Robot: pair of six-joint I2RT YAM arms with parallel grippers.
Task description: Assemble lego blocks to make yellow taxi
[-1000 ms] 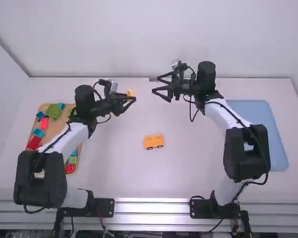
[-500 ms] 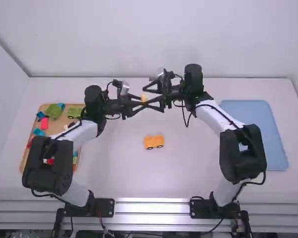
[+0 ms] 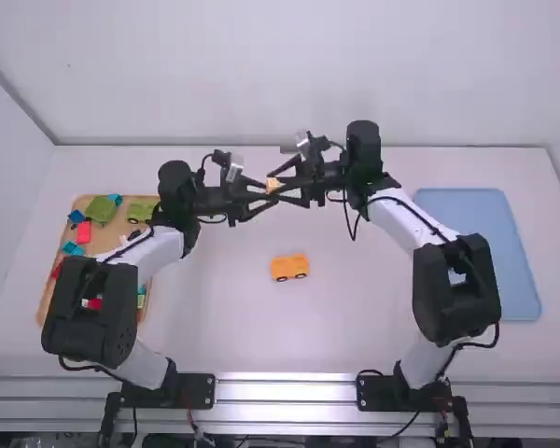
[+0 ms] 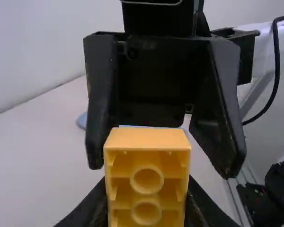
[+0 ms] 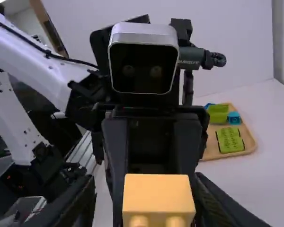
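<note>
Yellow block [image 4: 147, 175] is sitting gripped in the left tool [image 3: 269, 194]; the right tool [image 4: 164, 169] is standing open around it. Its hollow underside is facing the left tool, studs the right, long axis seemingly running along the left tool's finger faces. Below both tools, a wheeled taxi section [image 3: 289, 267] is lying assembled; I'm judging this block is awaiting fitting.

White table [image 3: 205, 327] bears wooden tray [image 3: 106, 239]; orange car [image 3: 289, 267]; blue tray [image 3: 490, 233].

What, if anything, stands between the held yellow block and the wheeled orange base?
Nothing visible stands between the block and the base; the left gripper clamps the block, the open right gripper straddles it.
</note>
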